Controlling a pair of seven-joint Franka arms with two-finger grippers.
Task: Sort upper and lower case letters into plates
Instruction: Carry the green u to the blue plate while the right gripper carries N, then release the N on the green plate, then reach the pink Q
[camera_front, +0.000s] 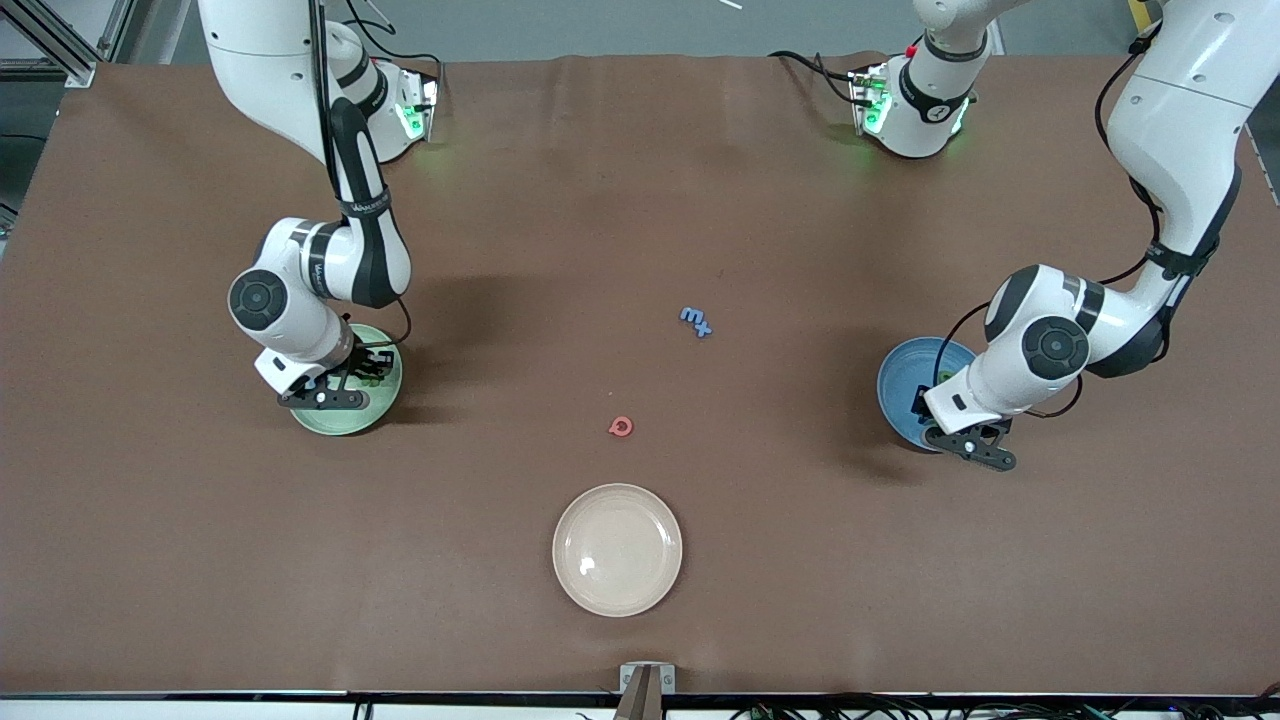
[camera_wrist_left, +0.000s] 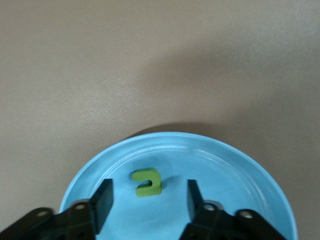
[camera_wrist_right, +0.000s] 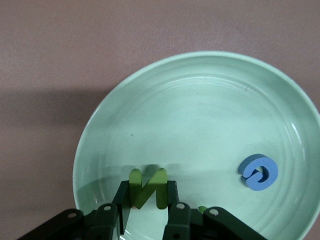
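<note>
The blue plate (camera_wrist_left: 240, 170) stands at the left arm's end of the table, and two small green letters (camera_wrist_left: 147, 182) already lie in it. The left gripper (camera_wrist_left: 148, 199) hangs just over this plate with its fingers (camera_wrist_left: 103, 197) apart, one on each side of one letter and not touching it, so this letter looks released.

The mint green plate (camera_wrist_right: 210, 110) stands at the right arm's end. A blue letter (camera_wrist_right: 258, 172) lies in it. The right gripper (camera_wrist_right: 148, 200) is over this plate and its fingers are closed on a green N (camera_wrist_right: 148, 185), low above the plate's floor. I judge that this letter is about to be put down.

Three letters are left on the brown table (camera_front: 640, 180) between the two plates: a blue m (camera_front: 690, 317) touching a small blue x (camera_front: 704, 329), and a red letter (camera_front: 621, 427) nearer to the front camera. The cream-white plate (camera_front: 617, 549), nearest to the camera, holds nothing. So the sorting seems to be about half done.
</note>
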